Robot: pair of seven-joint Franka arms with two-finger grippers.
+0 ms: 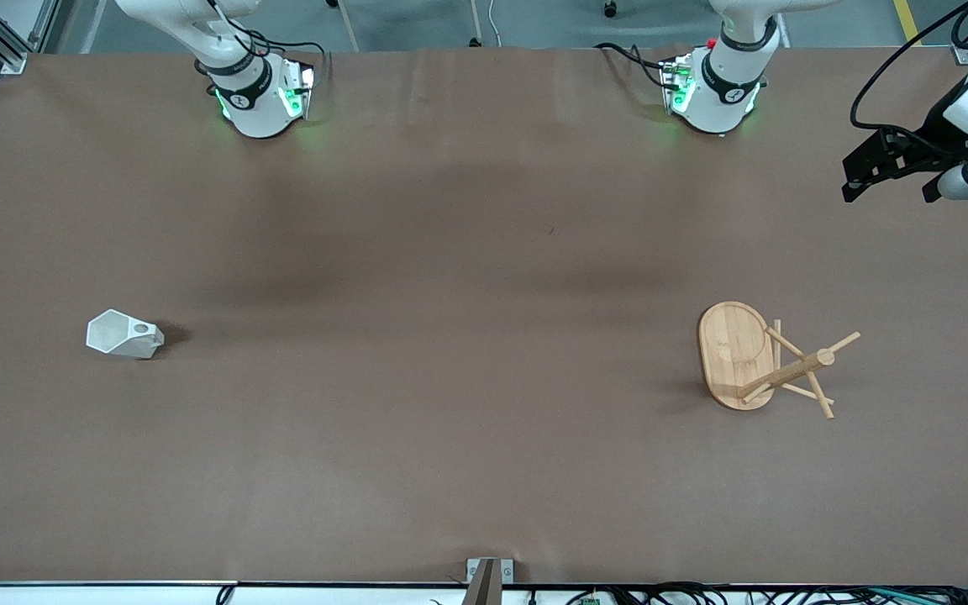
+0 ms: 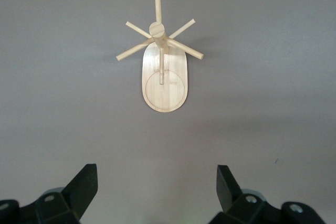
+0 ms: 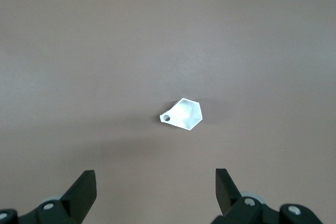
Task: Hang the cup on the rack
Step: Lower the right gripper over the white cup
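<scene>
The white faceted cup (image 1: 123,334) appears to lie on its side on the brown table toward the right arm's end, the small hole in its handle part facing up. In the right wrist view the cup (image 3: 184,114) sits well ahead of my open, empty right gripper (image 3: 155,171), which hangs high above the table. The bamboo rack (image 1: 765,360) stands toward the left arm's end, several pegs fanning from its post above the oval base. My left gripper (image 2: 157,167) is open and empty, high over the table with the rack (image 2: 164,80) ahead of it. In the front view the left gripper (image 1: 887,178) hovers at the table's end.
Brown table cover (image 1: 450,378) fills most of the view. The two arm bases (image 1: 259,92) (image 1: 715,88) stand along the edge farthest from the front camera. A small metal bracket (image 1: 488,576) sits at the nearest edge.
</scene>
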